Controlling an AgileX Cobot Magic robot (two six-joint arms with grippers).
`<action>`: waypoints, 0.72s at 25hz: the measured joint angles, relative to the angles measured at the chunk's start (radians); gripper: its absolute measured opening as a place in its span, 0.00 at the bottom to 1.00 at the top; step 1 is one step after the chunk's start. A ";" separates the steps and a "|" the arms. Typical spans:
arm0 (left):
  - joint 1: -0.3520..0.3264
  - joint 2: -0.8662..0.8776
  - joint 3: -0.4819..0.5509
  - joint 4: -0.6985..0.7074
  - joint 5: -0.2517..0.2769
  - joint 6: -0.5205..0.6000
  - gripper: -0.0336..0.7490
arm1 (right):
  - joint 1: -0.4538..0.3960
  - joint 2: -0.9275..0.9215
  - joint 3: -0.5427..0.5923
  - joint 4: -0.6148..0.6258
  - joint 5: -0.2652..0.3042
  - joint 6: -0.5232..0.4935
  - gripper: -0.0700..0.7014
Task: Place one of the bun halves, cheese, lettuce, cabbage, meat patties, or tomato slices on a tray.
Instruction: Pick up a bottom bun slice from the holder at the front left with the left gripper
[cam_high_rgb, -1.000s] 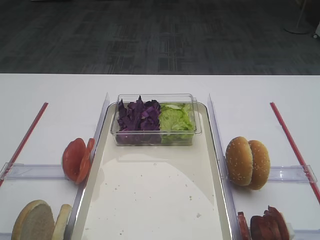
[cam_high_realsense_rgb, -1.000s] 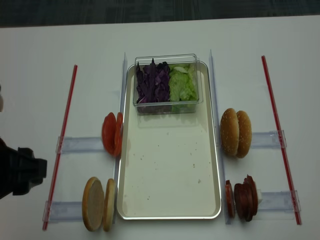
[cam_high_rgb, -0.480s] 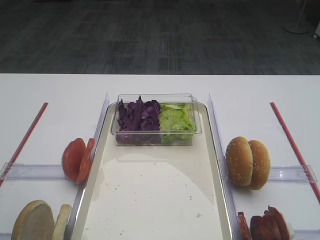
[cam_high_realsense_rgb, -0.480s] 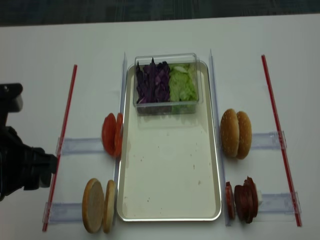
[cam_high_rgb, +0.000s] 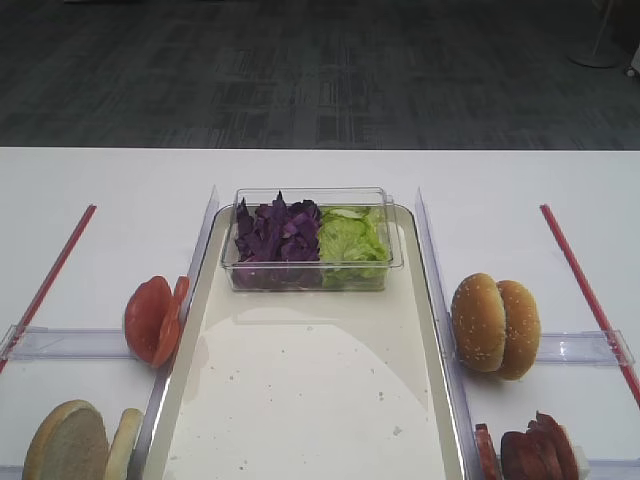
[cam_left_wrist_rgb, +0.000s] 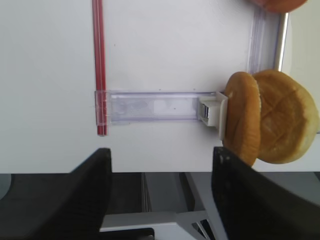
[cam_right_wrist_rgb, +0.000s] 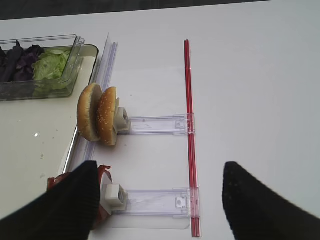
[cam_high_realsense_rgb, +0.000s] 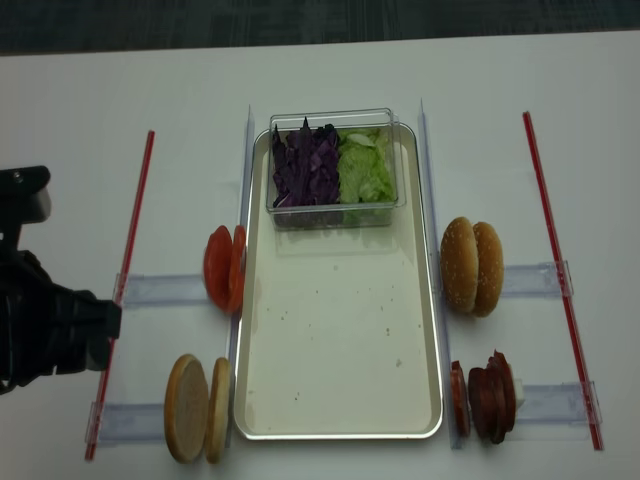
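In the first overhead view we see no jaws at all. A long cream-white tray with a thin silvery rim (cam_high_rgb: 190, 350) lies on the white surface (cam_high_rgb: 110, 180), and one clear plastic box (cam_high_rgb: 312, 275) sits at its far end holding shredded dark purple cabbage (cam_high_rgb: 276, 232) beside crinkled pale green lettuce (cam_high_rgb: 350, 238). We count two red-orange tomato slices (cam_high_rgb: 150, 318) on edge, two flat pale bun halves (cam_high_rgb: 78, 442), two domed sesame-seeded buns (cam_high_rgb: 494, 325), a stack of dark reddish-brown meat patties (cam_high_rgb: 530, 448) too overlapped to count, and two red strips (cam_high_rgb: 582, 282).

From the right wrist camera, the right gripper (cam_right_wrist_rgb: 159, 200) shows two dark fingers (cam_right_wrist_rgb: 65, 210) standing wide apart with nothing between them. The sesame buns (cam_right_wrist_rgb: 97, 116) stand ahead of the left-hand finger, the patties (cam_right_wrist_rgb: 102, 172) peek out just beside it, and the box of greens (cam_right_wrist_rgb: 40, 67) lies further ahead.

From the left wrist camera, the left gripper (cam_left_wrist_rgb: 160, 175) likewise has its jaws spread, holding nothing. The two bun halves (cam_left_wrist_rgb: 270, 117) stand on edge against a white clip just beyond the right-hand finger.

In the second overhead view the left gripper's dark bulk (cam_high_realsense_rgb: 50, 325) hangs over the surface, the bun halves (cam_high_realsense_rgb: 196, 408) near it and the tray (cam_high_realsense_rgb: 340, 435) beyond them. We cannot make out its jaws here.
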 joint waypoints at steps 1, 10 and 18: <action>0.000 0.000 0.000 -0.009 0.000 -0.003 0.57 | 0.000 0.000 0.000 0.000 0.000 0.000 0.79; -0.002 0.000 0.000 -0.060 0.000 -0.003 0.57 | 0.000 0.000 0.000 0.000 0.000 0.000 0.79; -0.069 0.006 0.000 -0.113 0.000 0.019 0.57 | 0.000 0.000 0.000 0.000 0.002 0.000 0.79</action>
